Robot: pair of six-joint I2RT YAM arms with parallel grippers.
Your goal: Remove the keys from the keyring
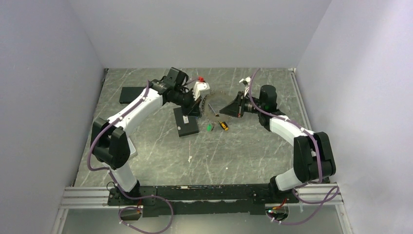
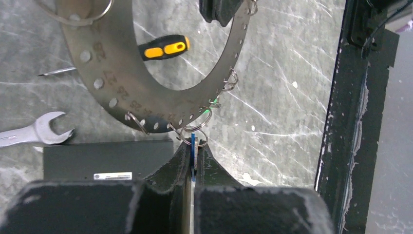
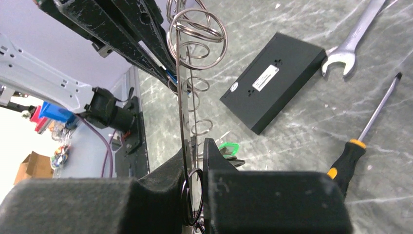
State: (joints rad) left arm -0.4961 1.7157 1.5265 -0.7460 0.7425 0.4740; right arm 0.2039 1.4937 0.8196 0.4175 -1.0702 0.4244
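Over a grey marbled table (image 1: 234, 156) boxed by white walls, the flat grey keyring (image 2: 122, 92), hole-punched and hung with small split rings (image 3: 197, 31), is held roughly level between the right gripper (image 3: 195, 156) clamping its rim and the left gripper (image 2: 194, 151) pinching the blue key (image 2: 193, 139), with a black box (image 1: 186, 122), spanner (image 2: 34, 134), screwdriver (image 2: 163, 48) and green key (image 1: 209, 127) close by.

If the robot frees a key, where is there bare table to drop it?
The wide near stretch of table between the black box and the base rail. Crowded around the keyring, green key and screwdriver.
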